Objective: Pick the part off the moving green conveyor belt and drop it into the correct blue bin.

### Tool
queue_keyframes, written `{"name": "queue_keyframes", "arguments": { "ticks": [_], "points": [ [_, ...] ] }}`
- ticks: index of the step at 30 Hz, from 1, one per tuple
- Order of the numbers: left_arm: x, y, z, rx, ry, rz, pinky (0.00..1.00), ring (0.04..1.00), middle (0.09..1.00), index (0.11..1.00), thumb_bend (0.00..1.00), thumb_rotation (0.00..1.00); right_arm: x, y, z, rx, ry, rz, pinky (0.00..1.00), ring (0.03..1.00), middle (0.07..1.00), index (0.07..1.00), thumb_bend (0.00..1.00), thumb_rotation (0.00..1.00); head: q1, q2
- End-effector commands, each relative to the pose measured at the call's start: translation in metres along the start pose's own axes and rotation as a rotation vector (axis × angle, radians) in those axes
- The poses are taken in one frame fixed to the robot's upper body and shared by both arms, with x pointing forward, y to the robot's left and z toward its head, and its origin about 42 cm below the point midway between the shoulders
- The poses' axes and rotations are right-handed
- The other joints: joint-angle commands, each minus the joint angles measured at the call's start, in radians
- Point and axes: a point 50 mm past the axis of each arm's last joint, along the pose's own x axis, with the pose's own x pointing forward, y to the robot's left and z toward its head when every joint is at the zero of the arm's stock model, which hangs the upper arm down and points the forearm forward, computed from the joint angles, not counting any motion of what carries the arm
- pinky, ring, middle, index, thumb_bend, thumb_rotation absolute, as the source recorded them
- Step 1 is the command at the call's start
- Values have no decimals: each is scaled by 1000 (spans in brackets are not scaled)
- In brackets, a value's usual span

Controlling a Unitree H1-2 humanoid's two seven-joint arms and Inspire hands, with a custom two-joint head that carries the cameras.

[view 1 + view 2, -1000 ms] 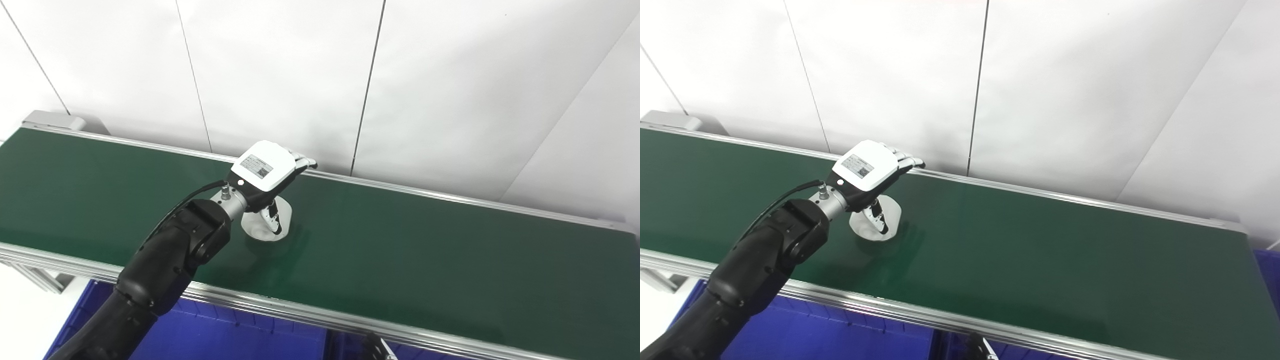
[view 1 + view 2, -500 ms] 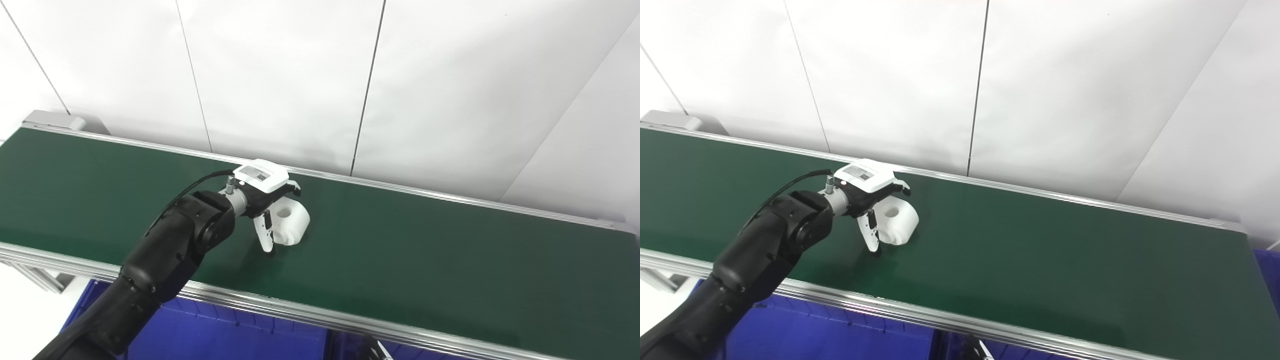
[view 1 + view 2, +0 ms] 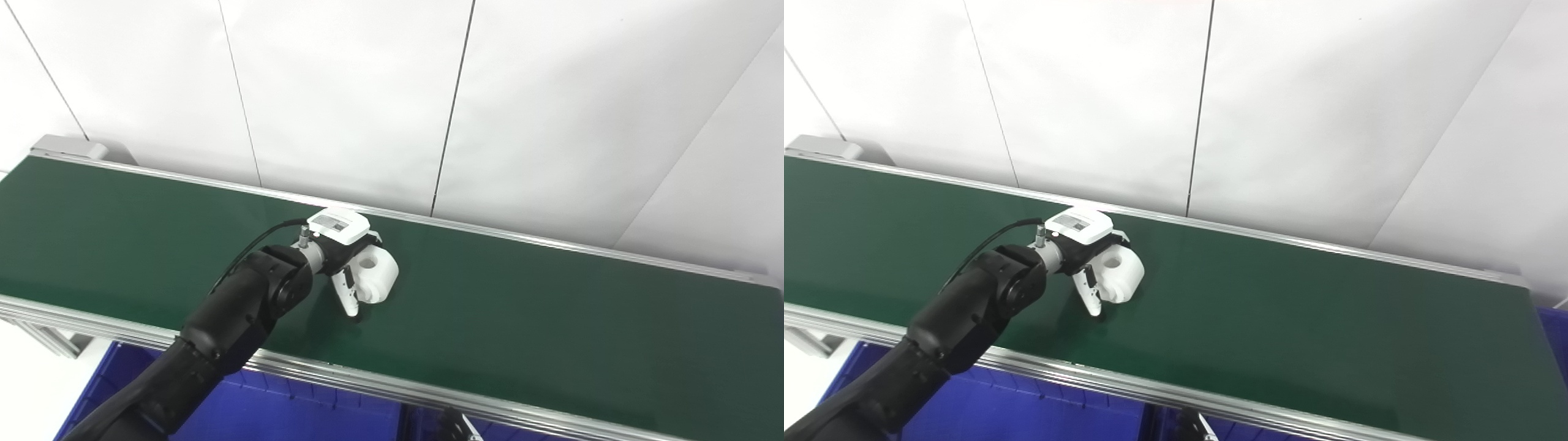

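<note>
Left hand [image 3: 344, 248] and part [image 3: 376, 277] slid right along the belt [image 3: 551, 318]. Fingers curl round the part, thumb down its near side. Bin [image 3: 294, 416] sits below.

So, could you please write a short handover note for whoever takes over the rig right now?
Left hand: down on the green conveyor belt, fingers wrapped around the white part; a firm grip cannot be confirmed.
Right hand: barely in view at the bottom edge, state unclear.
Done: the part is reached.
Left: lift it and drop it into a blue bin below the belt's near rail.
</note>
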Motion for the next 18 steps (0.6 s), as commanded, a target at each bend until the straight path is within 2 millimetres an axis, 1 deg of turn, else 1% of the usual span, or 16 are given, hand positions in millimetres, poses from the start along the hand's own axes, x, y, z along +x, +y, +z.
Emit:
{"name": "queue_keyframes", "arguments": {
  "ticks": [1, 2, 5, 8, 9, 10, 11, 13, 14, 15, 16, 17, 18],
  "points": [
    [7, -1, 7, -61, -65, 36, 626, 737, 775, 747, 908, 175, 2, 5, 9, 5, -73, 4, 809, 873, 894, 919, 900, 955, 0, 1],
    [9, -5, 9, -85, -86, 62, 620, 727, 763, 735, 894, 159, 2, 5, 9, 6, -72, 3, 808, 873, 894, 919, 901, 954, -3, 2],
    [15, -18, 17, -182, -129, 120, 546, 628, 663, 638, 794, 50, 2, 6, 10, 2, -70, 2, 803, 873, 892, 915, 907, 959, -6, 5],
    [19, -29, 23, -251, -149, 140, 537, 606, 639, 613, 764, 25, 3, 7, 10, -1, -71, 0, 805, 874, 890, 913, 906, 963, -10, 6],
    [19, -33, 25, -264, -156, 146, 533, 599, 631, 555, 645, 40, 3, 8, 10, -1, -70, -1, 805, 873, 890, 912, 904, 964, -11, 6],
    [20, -35, 26, -269, -164, 151, 530, 592, 623, 525, 585, 47, 3, 8, 11, 0, -71, -1, 806, 873, 889, 911, 904, 963, -12, 6],
    [21, -38, 27, -275, -172, 153, 527, 584, 616, 509, 553, 50, 3, 9, 11, 3, -72, 1, 807, 873, 889, 911, 898, 964, -12, 7],
    [22, -39, 28, -283, -180, 150, 481, 540, 586, 496, 526, 50, 4, 9, 11, 9, -75, 4, 813, 877, 892, 913, 891, 959, -14, 8],
    [22, -38, 28, -282, -182, 151, 433, 496, 518, 501, 524, 20, 4, 9, 11, 10, -76, 5, 811, 876, 891, 913, 885, 958, -15, 8],
    [21, -37, 28, -278, -184, 154, 358, 424, 461, 506, 522, 8, 4, 10, 11, 10, -76, 6, 812, 876, 890, 913, 887, 958, -15, 8],
    [20, -35, 28, -272, -186, 162, 297, 361, 423, 507, 519, 2, 5, 10, 11, 12, -75, 7, 815, 878, 890, 912, 892, 959, -15, 8],
    [20, -34, 27, -267, -189, 174, 290, 353, 419, 507, 518, 2, 5, 10, 12, 13, -74, 7, 815, 878, 890, 912, 893, 959, -15, 8],
    [19, -33, 27, -262, -191, 186, 261, 321, 446, 497, 521, 0, 5, 10, 12, 12, -74, 9, 817, 879, 890, 912, 897, 958, -15, 8]
  ]
}}
